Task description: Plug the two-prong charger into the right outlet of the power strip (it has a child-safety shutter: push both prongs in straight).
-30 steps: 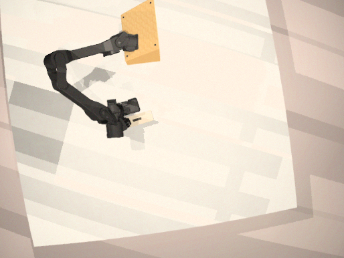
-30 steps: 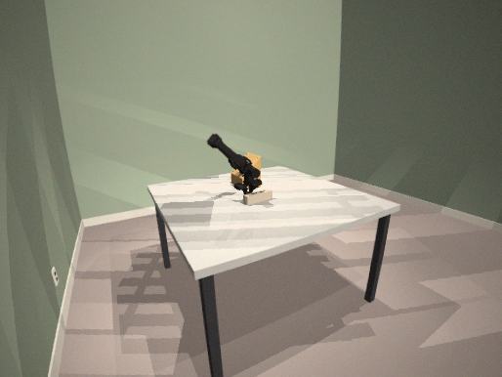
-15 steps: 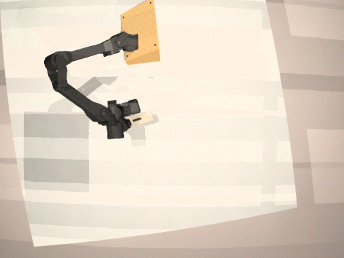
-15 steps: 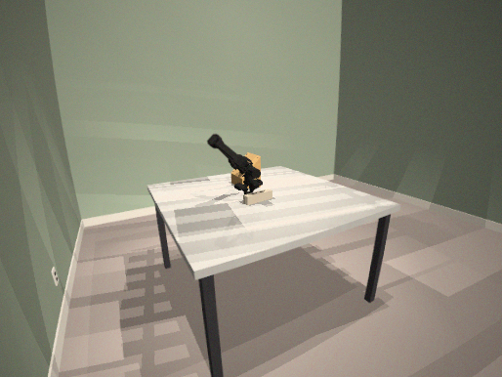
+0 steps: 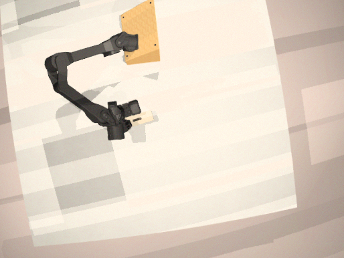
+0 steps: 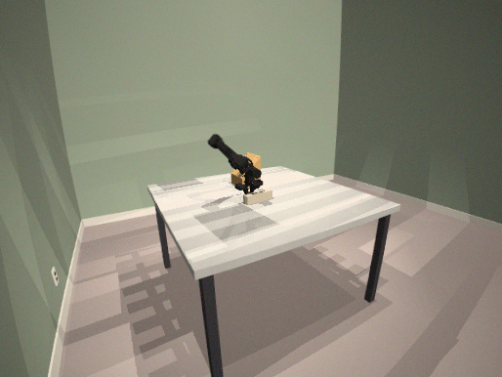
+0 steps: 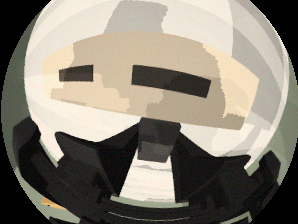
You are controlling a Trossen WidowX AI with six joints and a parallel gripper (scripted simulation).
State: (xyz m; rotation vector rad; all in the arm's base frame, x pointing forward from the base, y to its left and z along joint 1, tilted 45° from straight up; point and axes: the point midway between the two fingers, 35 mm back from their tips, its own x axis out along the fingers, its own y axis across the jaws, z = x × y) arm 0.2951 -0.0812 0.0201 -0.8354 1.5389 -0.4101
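The beige power strip [image 5: 148,116] [image 6: 259,197] [image 7: 111,51] lies on the table, with a short dark slot and a longer dark slot in its face in the wrist view. My gripper [image 5: 129,125] [image 7: 156,127] is shut on the charger, a small dark block [image 7: 154,150] between the fingertips. In the wrist view the charger's far end overlaps the strip's near edge, below the longer slot. Its prongs are not visible, and I cannot tell whether they touch the strip. In the exterior view the gripper is right at the strip, partly in front of or above it; the charger cannot be made out.
The pale table [image 5: 214,140] [image 6: 313,215] carries an orange sloped block [image 5: 144,25] [image 6: 253,160] at the arm's base. The arm [image 5: 78,98] bends out to the left and back to the strip. Striped shadows cross the table.
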